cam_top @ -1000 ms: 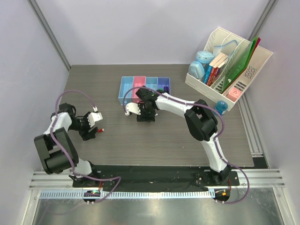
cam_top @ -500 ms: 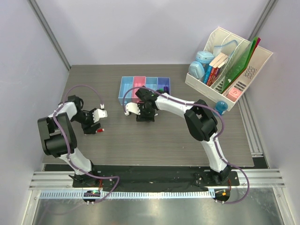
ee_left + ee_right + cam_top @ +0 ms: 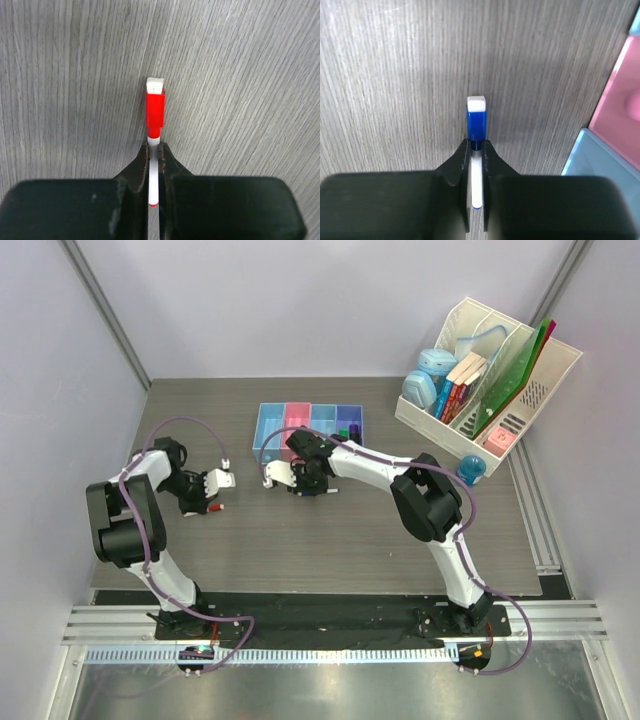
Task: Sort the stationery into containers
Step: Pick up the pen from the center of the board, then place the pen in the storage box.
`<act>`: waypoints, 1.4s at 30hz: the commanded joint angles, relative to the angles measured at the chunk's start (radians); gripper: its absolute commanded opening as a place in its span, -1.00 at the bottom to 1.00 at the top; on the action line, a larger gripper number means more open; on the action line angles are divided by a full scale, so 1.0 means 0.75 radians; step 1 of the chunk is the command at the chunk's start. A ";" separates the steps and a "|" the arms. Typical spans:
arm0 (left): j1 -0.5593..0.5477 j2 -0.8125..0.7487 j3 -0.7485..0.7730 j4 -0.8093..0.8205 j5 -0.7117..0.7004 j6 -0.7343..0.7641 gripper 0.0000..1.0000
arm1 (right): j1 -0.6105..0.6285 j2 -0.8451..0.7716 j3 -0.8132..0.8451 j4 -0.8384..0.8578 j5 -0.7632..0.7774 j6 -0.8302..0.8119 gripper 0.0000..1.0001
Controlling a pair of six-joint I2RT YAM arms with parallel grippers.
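Grey tabletop, file rack right of trays

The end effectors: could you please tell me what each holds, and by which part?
The left end effector grips the red-capped marker by its white barrel, just behind the cap; the right end effector grips the blue-capped marker the same way.

table: grey wood-grain laminate look, matt, fine streaks. red-capped marker: smooth plastic, cap slightly glossy, white barrel satin. blue-capped marker: same smooth plastic, glossy cap. my left gripper and right gripper: hard black plastic, matt, faintly grainy. trays: translucent plastic, smooth, soft sheen. file rack: opaque white plastic, smooth. my arm shells: white glossy plastic, joints matt black. cables: purple, rubbery-looking.
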 commanded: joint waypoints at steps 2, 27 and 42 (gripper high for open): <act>-0.014 0.094 -0.028 -0.083 -0.080 -0.027 -1.00 | 0.005 0.083 -0.030 0.005 0.013 0.012 -0.97; -0.057 -0.002 0.535 -0.008 0.597 -1.055 -1.00 | -0.089 -0.467 -0.041 0.076 0.026 0.558 -0.98; -0.314 0.407 1.034 0.459 0.411 -1.957 -1.00 | -0.166 -0.618 -0.082 0.215 0.085 0.569 -0.98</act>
